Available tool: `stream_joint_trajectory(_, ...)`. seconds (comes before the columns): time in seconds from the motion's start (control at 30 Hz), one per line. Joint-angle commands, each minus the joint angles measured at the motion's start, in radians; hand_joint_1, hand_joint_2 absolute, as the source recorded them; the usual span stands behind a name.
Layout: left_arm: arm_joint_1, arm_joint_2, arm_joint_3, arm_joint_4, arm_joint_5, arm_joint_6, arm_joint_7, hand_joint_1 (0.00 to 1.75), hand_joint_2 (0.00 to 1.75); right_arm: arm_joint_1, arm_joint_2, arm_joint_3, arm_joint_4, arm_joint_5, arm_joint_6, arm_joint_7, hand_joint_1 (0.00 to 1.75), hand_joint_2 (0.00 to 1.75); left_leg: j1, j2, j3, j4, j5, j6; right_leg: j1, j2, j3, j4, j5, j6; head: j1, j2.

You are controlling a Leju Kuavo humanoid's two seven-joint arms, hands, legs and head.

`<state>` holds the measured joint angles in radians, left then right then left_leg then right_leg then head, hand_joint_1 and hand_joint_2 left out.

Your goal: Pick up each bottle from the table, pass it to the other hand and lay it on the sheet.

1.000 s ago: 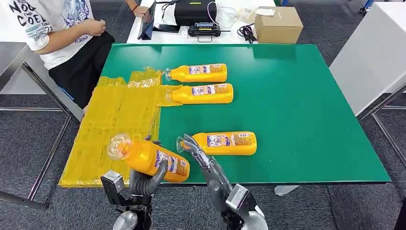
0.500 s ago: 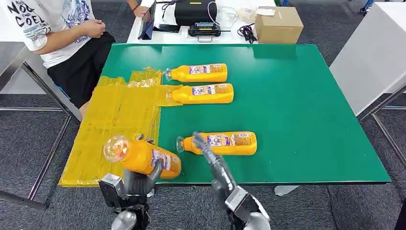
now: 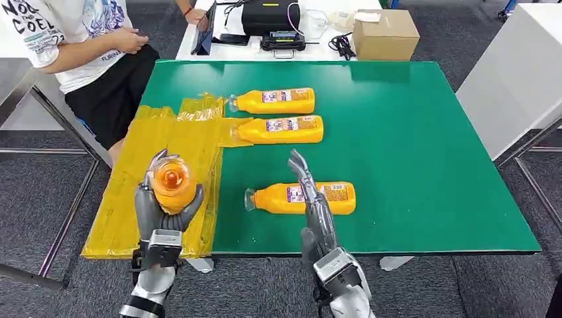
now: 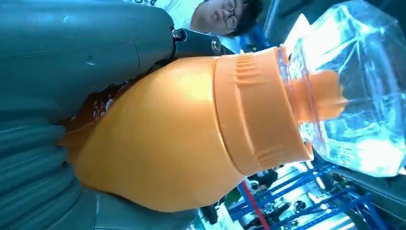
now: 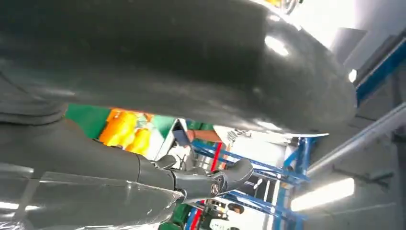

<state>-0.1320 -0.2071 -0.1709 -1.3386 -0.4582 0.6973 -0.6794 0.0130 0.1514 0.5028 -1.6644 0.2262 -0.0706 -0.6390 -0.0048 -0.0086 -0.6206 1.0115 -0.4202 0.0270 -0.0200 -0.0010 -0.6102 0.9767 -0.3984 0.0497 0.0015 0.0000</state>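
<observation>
My left hand (image 3: 159, 213) grips an orange bottle (image 3: 172, 185) upright above the yellow sheet (image 3: 147, 159), its clear cap pointing at the camera. The left wrist view shows that bottle (image 4: 191, 129) close up, with grey fingers (image 4: 86, 43) wrapped round its body. My right hand (image 3: 311, 199) is raised over the near table edge, fingers straight and holding nothing, in front of a lying orange bottle (image 3: 331, 197). Two more orange bottles lie further back: one (image 3: 285, 129) with its neck on the sheet's edge, one (image 3: 275, 101) behind it.
The green table (image 3: 411, 146) has free room on its right half. A seated person (image 3: 73, 40) is at the far left. A white desk behind holds a cardboard box (image 3: 384, 33) and black devices (image 3: 268, 16). A white cabinet (image 3: 517, 73) stands at the right.
My left hand has swung the bottle up from lying tilted near the table edge to upright over the sheet. My right hand has risen a little with straight fingers.
</observation>
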Motion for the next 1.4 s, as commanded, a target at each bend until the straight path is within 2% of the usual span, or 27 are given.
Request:
stream_joint_trajectory(0.03,-0.06,0.043,0.029,0.027,-0.001,0.001,-0.019,1.75,1.75,-0.046,-0.005,0.021,0.05,-0.002,-0.006,-0.001,0.0,0.0,0.001,0.002,0.006,0.0,-0.003,-0.002,0.002,0.001,0.005,-0.001,-0.002,-0.003,0.0,0.0)
stream_joint_trajectory(0.43,-0.06,0.043,0.029,0.027,-0.001,0.001,-0.019,1.75,1.75,-0.046,-0.005,0.021,0.05,-0.002,-0.006,-0.001,0.0,0.0,0.0,0.0,0.002,0.0,-0.001,-0.001,0.001,0.0,0.002,-0.001,0.0,-0.001,0.0,0.0)
stream_joint_trajectory(1.07,-0.06,0.043,0.029,0.027,-0.001,0.001,-0.019,1.75,1.75,-0.046,-0.005,0.021,0.05,-0.002,-0.006,-0.001,0.0,0.0,0.002,0.001,0.005,0.0,-0.003,-0.002,0.002,0.001,0.005,-0.001,-0.002,-0.003,0.0,0.0)
stream_joint_trajectory(1.1,-0.18,0.169,-0.096,0.153,-0.127,-0.125,0.107,1.75,1.75,-0.053,-0.003,0.028,0.083,-0.114,0.097,0.058,0.0,0.0,0.001,0.001,0.004,0.0,-0.002,-0.002,0.001,0.001,0.004,-0.001,-0.001,-0.002,0.0,0.0)
stream_joint_trajectory(1.13,-0.346,0.23,-0.091,0.53,-0.504,-0.069,0.484,1.75,1.75,-0.075,0.005,0.02,0.124,-0.121,0.104,0.052,0.0,0.0,0.002,0.001,0.006,0.0,-0.003,-0.002,0.002,0.001,0.006,-0.001,-0.002,-0.003,0.0,0.0)
stream_joint_trajectory(1.17,-0.435,0.253,-0.07,0.807,-0.922,0.001,0.544,1.75,1.75,-0.091,0.015,0.02,0.167,-0.121,0.103,0.027,0.0,0.0,0.001,-0.004,0.006,-0.003,0.001,-0.003,0.001,-0.004,0.007,-0.002,0.0,-0.003,0.0,0.0)
stream_joint_trajectory(1.23,-0.448,0.256,-0.035,0.828,-0.923,0.001,0.511,1.75,1.75,-0.095,0.018,0.019,0.181,-0.122,0.102,0.02,0.0,0.0,0.001,-0.005,0.011,-0.007,0.003,-0.003,0.001,-0.005,0.01,-0.006,0.001,-0.004,0.0,0.0)
stream_joint_trajectory(1.3,-0.446,0.252,-0.023,0.823,-0.944,0.001,0.513,1.75,1.75,-0.094,0.018,0.018,0.182,-0.122,0.102,0.02,0.0,0.0,0.001,-0.005,0.005,-0.003,0.004,-0.001,0.001,-0.003,0.006,-0.002,0.001,-0.002,0.004,0.0)
stream_joint_trajectory(1.4,-0.446,0.252,-0.023,0.823,-0.944,0.001,0.513,1.75,1.75,-0.094,0.018,0.018,0.182,-0.122,0.102,0.02,0.0,0.0,0.002,0.01,0.004,-0.001,0.001,-0.006,0.003,0.01,0.0,0.0,0.005,-0.006,0.0,0.0)
